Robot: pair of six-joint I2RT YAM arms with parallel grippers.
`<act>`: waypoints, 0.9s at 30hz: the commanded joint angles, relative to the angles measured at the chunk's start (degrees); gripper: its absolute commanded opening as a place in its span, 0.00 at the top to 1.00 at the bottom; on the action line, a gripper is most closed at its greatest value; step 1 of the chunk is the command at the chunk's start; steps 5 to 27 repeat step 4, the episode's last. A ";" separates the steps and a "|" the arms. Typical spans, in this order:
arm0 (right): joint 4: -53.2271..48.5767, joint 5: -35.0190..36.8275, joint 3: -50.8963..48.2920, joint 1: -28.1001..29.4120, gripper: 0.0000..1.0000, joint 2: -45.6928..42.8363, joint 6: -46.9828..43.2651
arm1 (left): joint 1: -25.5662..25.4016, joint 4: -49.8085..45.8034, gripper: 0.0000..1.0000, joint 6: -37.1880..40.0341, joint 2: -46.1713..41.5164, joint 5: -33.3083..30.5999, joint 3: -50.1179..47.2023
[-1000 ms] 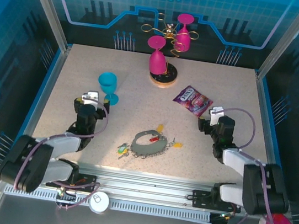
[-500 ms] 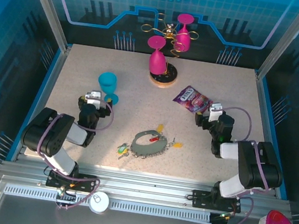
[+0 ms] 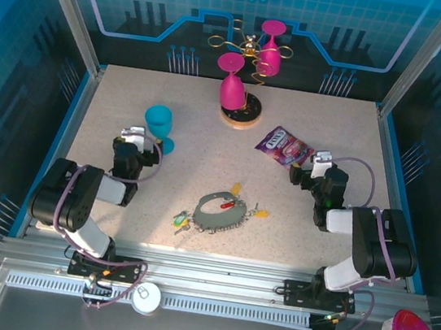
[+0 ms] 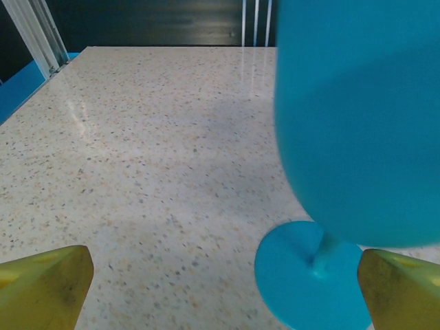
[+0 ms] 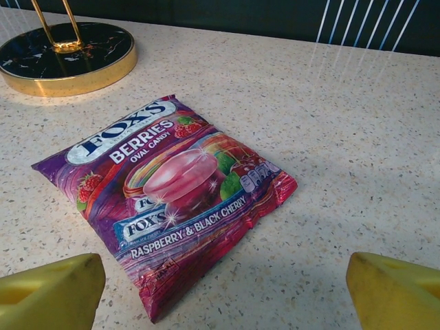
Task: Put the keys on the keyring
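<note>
Keys (image 3: 228, 205) seemingly lie between left end effector (image 4: 223, 285), right end effector (image 5: 223, 289).

Overhead camera looks down from behind my bases across the whole worktop (image 3: 333, 123); my left wrist camera sits low against the teal cup (image 4: 357, 117), my right one close over the purple packet (image 5: 172, 199), both also visible overhead.

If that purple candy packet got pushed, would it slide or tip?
The glossy purple candy packet lies flat, so it would probably slide, not tip. Its creased, shiny wrapper suggests it is floppy and perhaps slippery to pinch.
</note>
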 commanded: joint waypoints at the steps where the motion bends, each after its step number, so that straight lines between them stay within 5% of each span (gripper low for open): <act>1: 0.53 -0.57 0.98 -0.60 0.06 -0.05 0.65 | 1.19 -3.73 0.01 -2.22 -1.58 5.60 1.25; 3: 0.62 -0.53 1.03 -0.65 0.00 -0.06 0.58 | 0.97 -3.40 0.01 -1.89 -1.57 5.65 1.00; 27: 0.62 -0.38 0.97 -0.65 0.00 -0.13 0.58 | 0.96 -3.48 0.01 -1.87 -1.58 5.82 1.07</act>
